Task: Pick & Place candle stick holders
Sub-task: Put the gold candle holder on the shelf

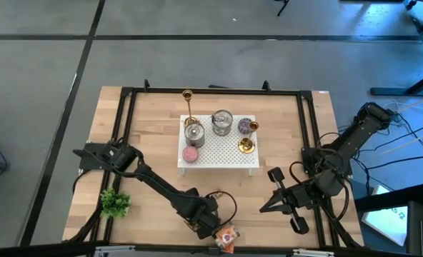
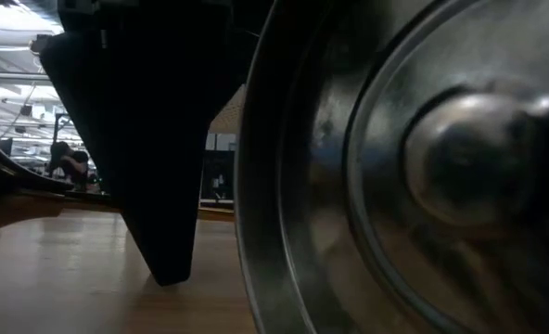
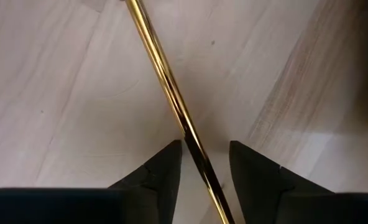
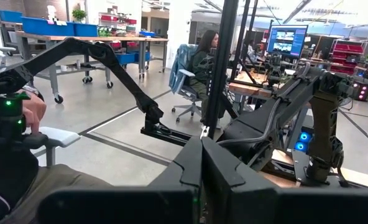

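at the lower middle of the high view, the left gripper point(image 3: 204, 165) is closing around a candle stick holder point(image 3: 165, 81); the right gripper point(image 4: 201, 163) rests clenched at lower right.

In the high view, a perforated tray point(image 1: 219, 153) sits at the bench's point(image 1: 154, 135) centre. On it stand two tins point(image 1: 194, 133) left and centre, with a candle stick holder point(image 1: 246, 145) at right. A small plant point(image 1: 115, 203) lies lower left.

Left gripper point(image 1: 213, 227): low at bottom centre, fingers point(image 3: 162, 174) partly apart (straddling something).
Right gripper point(image 1: 269, 205): lower right, fingers pressed together.
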